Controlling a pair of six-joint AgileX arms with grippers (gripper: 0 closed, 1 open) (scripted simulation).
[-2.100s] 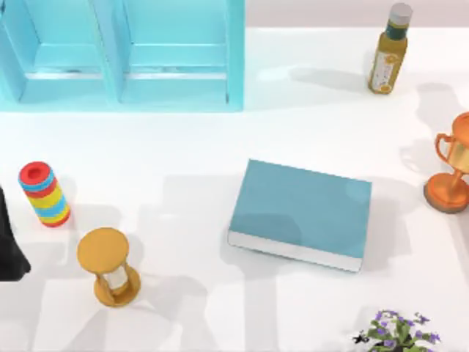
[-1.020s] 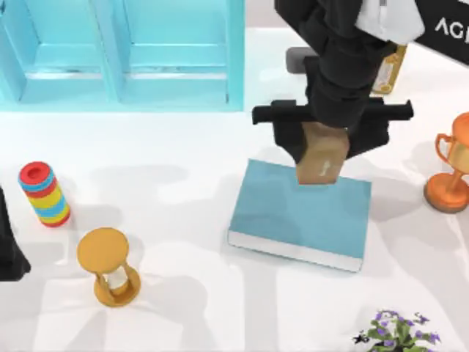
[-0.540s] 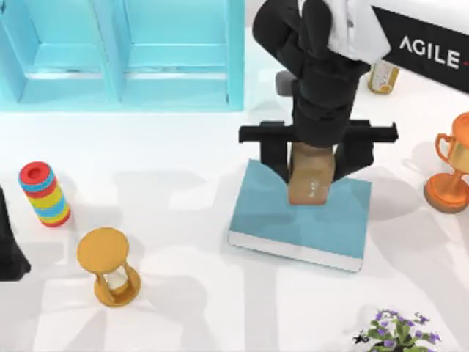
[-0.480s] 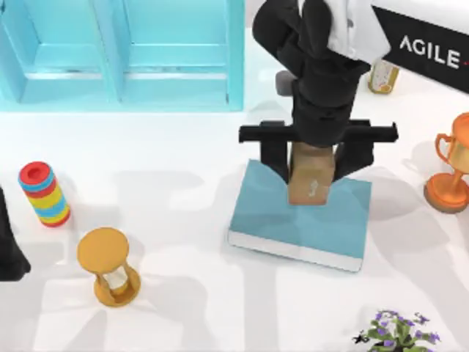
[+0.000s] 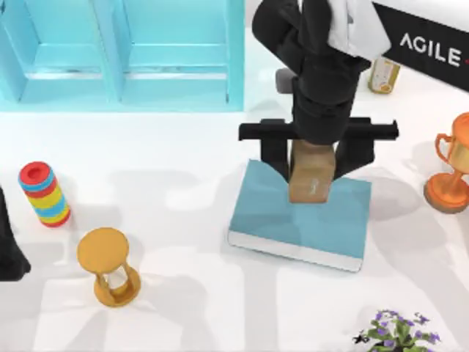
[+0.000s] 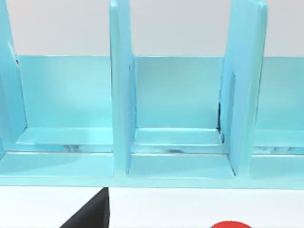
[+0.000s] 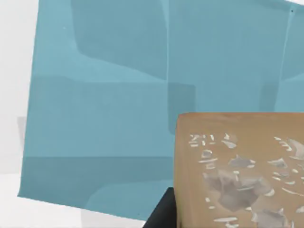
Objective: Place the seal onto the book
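Your right gripper (image 5: 313, 167) is over the far half of the book (image 5: 293, 216), its fingers (image 5: 275, 158) closed on the seal (image 5: 309, 180) — the block hangs upright between them with its lower end just above, or perhaps touching, the teal cover; you can't tell which from above. The right wrist view looks down past the seal's engraved face (image 7: 240, 171) onto the cover (image 7: 104, 109), so the block sits well inside the book's edges. To finish the step well, lower straight down until the base seats flat, then part the fingers evenly and lift vertically — a sideways drag could tip the tall block. Your left arm (image 5: 9, 238) is parked at the tabletop's left edge, a black fingertip in view. Count: one seal, one book, one hourglass (image 5: 106, 265), one trophy (image 5: 453, 170), one bottle (image 5: 382, 75), one ring stack (image 5: 44, 193), one shelf unit (image 5: 121, 55), one plant (image 5: 399, 331).
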